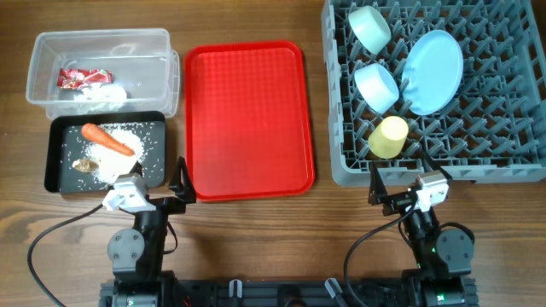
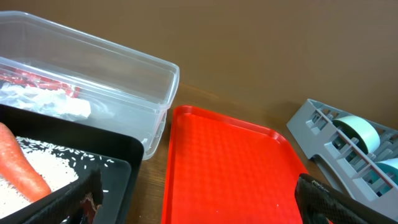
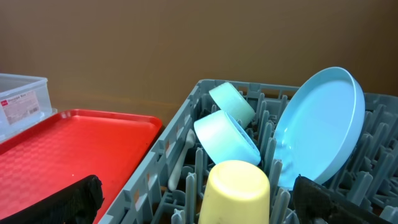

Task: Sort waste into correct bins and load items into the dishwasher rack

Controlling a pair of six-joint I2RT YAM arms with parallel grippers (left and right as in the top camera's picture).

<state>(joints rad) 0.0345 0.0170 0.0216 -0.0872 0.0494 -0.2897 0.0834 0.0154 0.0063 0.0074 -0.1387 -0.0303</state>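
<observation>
The grey dishwasher rack (image 1: 341, 128) at the right holds two pale bowls (image 1: 368, 27) (image 1: 376, 85), the light-blue plate (image 1: 432, 72) on edge and the yellow cup (image 1: 388, 136) upside down; all show in the right wrist view (image 3: 236, 190). The clear tub (image 1: 51, 51) holds the red-and-white wrapper (image 1: 81, 78) and white tissue (image 1: 102, 94). The black tray (image 1: 60, 170) holds the carrot (image 1: 107, 139), rice (image 1: 128, 153) and brown scraps (image 1: 85, 164). My left gripper (image 2: 199, 202) is open and empty near the table's front. My right gripper (image 3: 199, 199) is open and empty before the rack.
The flat red tray (image 1: 247, 119) lies bare between the bins and the rack. A white spoon (image 3: 180, 165) stands in the rack's near left corner. Cables (image 1: 51, 239) run along the front edge by both arm bases.
</observation>
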